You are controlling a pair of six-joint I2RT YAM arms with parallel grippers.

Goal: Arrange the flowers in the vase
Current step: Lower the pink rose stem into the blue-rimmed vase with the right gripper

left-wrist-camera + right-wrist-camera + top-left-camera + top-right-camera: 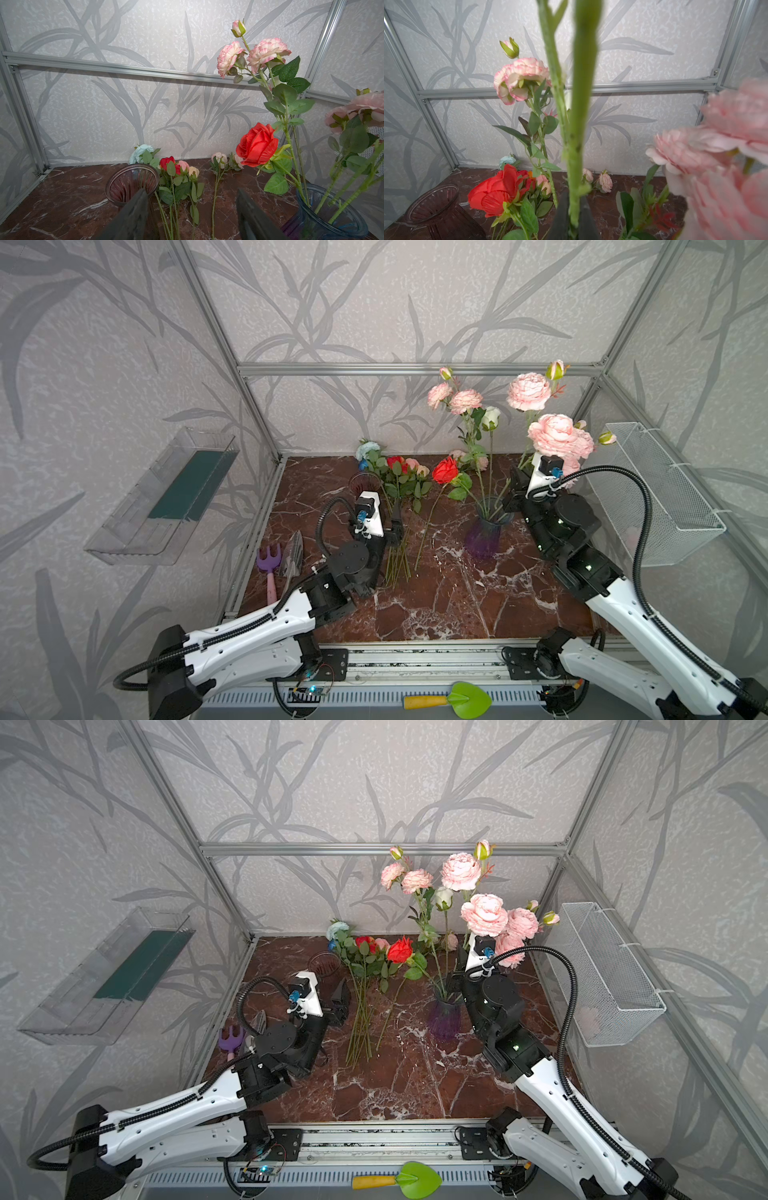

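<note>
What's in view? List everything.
blue vase: one, mid-right.
empty vase: one, maroon, back left.
tall flowers: several, pink, white, in blue vase.
red rose: one, leaning from blue vase.
pink spray: one, stems in blue vase.
bunch: one, mixed, lying centre.
pink buds: one stem, beside bunch.
fork: one, purple, left edge.
trowels: two, grey by fork, green at front.
tray: one, clear, left wall.
basket: one, white, right wall.
left gripper: open, by bunch.
right gripper: shut on pink spray.
</note>
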